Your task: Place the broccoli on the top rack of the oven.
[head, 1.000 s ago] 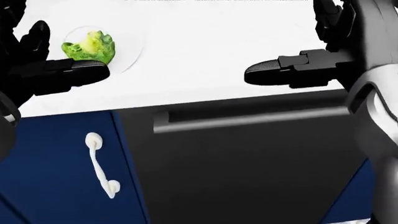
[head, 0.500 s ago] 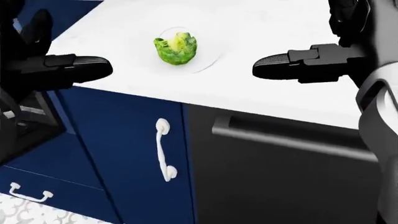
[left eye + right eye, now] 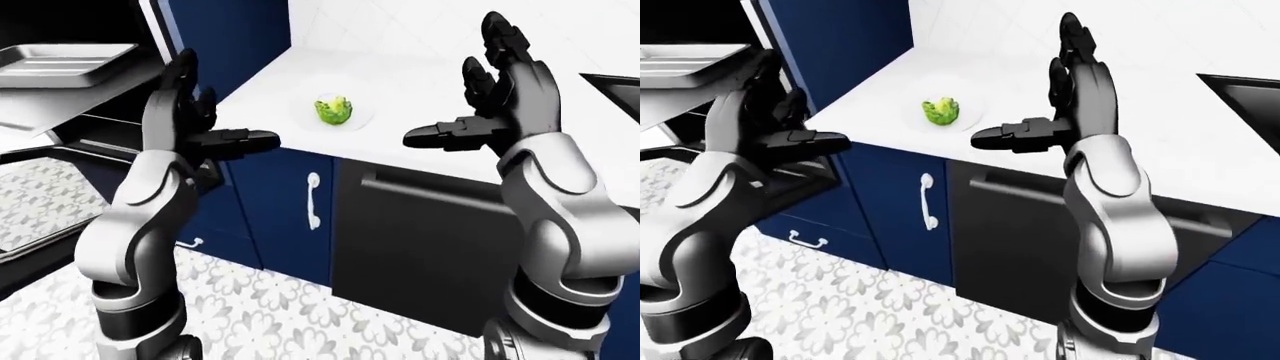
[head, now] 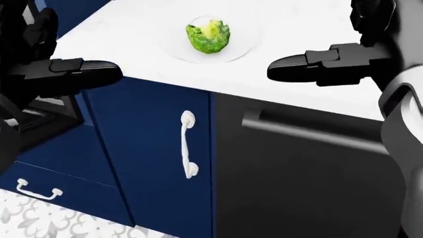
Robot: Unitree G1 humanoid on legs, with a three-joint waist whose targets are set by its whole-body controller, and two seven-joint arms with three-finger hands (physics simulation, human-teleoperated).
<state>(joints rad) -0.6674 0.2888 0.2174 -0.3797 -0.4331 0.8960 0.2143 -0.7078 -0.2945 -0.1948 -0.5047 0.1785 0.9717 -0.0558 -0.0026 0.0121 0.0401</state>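
Observation:
The green broccoli (image 4: 208,34) lies on a clear round plate (image 4: 242,47) on the white counter (image 3: 420,90), near its left end. My left hand (image 3: 213,112) is open, fingers up and thumb out, held in the air to the left of the counter and apart from the broccoli. My right hand (image 3: 482,101) is open in the same pose, above the counter to the right of the broccoli. Both hands are empty. At the left of the left-eye view the oven (image 3: 70,97) stands open, with a metal tray (image 3: 60,60) on a rack.
Below the counter are a blue cabinet door with a white handle (image 3: 313,201) and a black appliance front with a bar handle (image 3: 430,247). The open oven door (image 3: 30,232) juts out low on the left. A dark recess (image 3: 615,86) sits in the counter at right. The floor is patterned tile (image 3: 260,315).
The camera has swung: the broccoli shifts right and up in the head view, and the oven's edge and a drawer handle come in at the left. Both hands stay open and empty.

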